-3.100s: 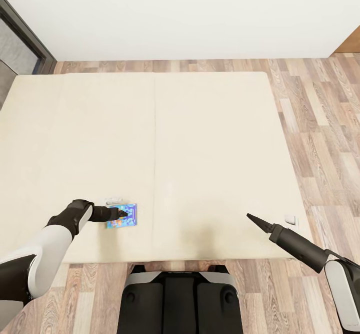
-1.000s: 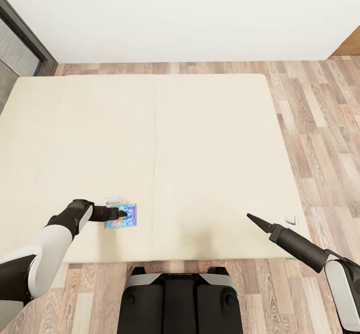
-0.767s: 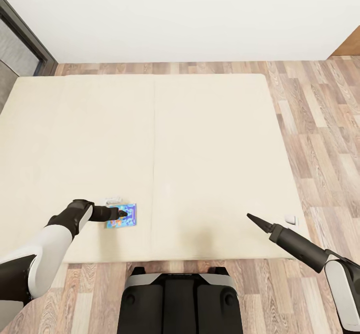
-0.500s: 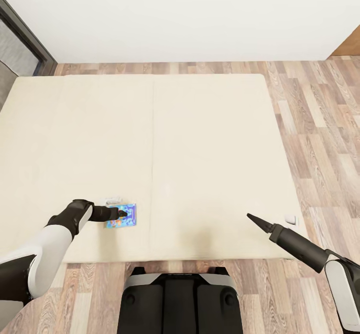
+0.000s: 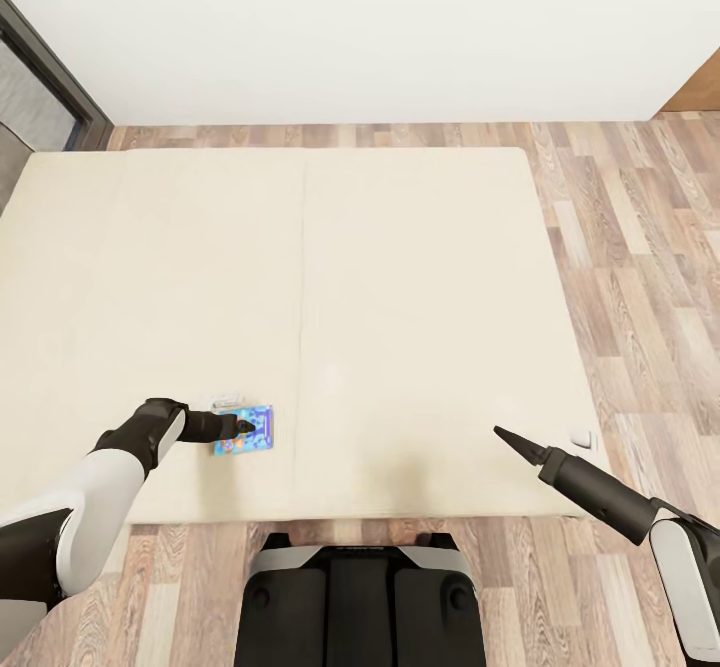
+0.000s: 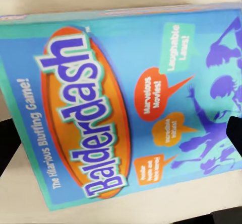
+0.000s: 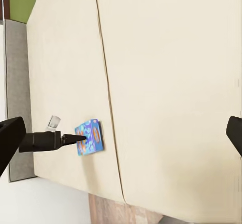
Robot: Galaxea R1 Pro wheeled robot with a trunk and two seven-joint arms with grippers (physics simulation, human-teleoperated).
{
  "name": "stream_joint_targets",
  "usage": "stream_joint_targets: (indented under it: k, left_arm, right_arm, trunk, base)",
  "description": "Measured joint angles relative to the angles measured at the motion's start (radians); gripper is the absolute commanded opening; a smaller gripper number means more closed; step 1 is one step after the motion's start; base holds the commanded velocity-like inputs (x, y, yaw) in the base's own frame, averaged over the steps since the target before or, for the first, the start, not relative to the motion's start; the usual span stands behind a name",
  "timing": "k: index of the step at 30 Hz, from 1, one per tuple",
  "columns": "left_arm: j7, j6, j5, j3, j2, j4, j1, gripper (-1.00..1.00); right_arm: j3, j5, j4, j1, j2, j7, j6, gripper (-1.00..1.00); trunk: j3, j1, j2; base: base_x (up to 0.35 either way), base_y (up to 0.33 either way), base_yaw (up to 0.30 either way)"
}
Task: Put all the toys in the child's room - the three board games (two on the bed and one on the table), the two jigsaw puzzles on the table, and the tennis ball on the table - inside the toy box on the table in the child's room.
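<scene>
Head view, left to right. Dark window frame [image 5: 55, 72] at far left, beyond the corner of the bed [image 5: 400, 277]. Left gripper [image 5: 243, 428] hangs over the small blue board game [image 5: 246, 431], which lies flat on the beige mattress near the bed's near edge, left of the centre seam [image 5: 301, 327]. Fingertips overlap the box's left part; whether they are spread, pressed together or touching the lid, I cannot tell. Left wrist view: the lid reads "Balderdash" [image 6: 118, 103]; dark finger tips sit at the frame edges [image 6: 234, 133], with the box spanning the space between. A small pale object [image 5: 228, 402] lies just beyond the box; identity unclear. Open mattress extends on every side of the box, widest toward the far edge and to the right. Right gripper [image 5: 501, 435] hovers over the mattress near its near right corner, well apart from the game; fingers are spread wide open, holding nothing. A small white object [image 5: 580, 438] rests beside the bed's right edge. Wood-plank floor [image 5: 650, 277] runs along the right and far sides; a white wall [image 5: 380, 27] stands behind. Right wrist view shows the left arm [image 7: 48, 141] reaching to the game [image 7: 90, 137].
</scene>
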Motion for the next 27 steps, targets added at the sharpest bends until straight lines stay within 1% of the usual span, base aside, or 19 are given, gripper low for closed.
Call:
stream_joint_targets:
  k: [16, 27]
  left_arm:
    - [0.000, 0.000, 0.000, 0.002, -0.002, 0.000, 0.000, 1.00]
    - [0.000, 0.000, 0.000, 0.003, -0.003, 0.000, 0.000, 1.00]
  right_arm:
    - [0.000, 0.000, 0.000, 0.000, 0.000, 0.000, 0.000, 1.00]
    - [0.000, 0.000, 0.000, 0.000, 0.000, 0.000, 0.000, 1.00]
  trunk:
    - [0.000, 0.000, 0.000]
    - [0.000, 0.000, 0.000]
  base:
    - [-0.011, -0.067, 0.000]
    - [0.000, -0.007, 0.000]
